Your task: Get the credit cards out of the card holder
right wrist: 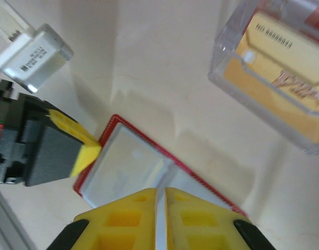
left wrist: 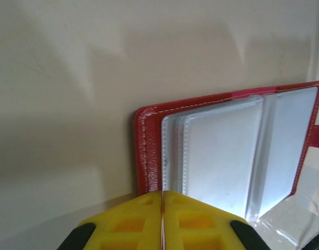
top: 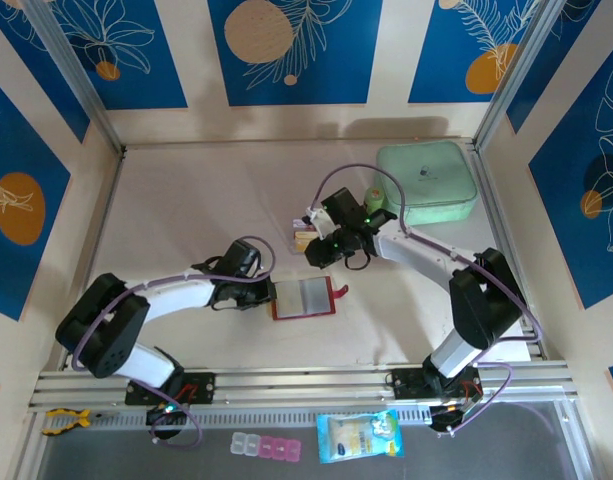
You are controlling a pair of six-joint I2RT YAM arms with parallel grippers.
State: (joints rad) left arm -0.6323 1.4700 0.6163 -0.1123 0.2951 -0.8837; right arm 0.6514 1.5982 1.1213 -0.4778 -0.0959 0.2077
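The small red folding wallet lies open, centre-low in the overhead view, its pale clear sleeves looking empty. The left gripper has its yellow pads pressed together at the wallet's left edge; whether the cover is pinched is hidden. The right gripper hangs above the wallet, pads almost meeting around a pale sliver I cannot identify. Upper right in the right wrist view, a clear plastic tray, cut off, holds orange-yellow credit cards.
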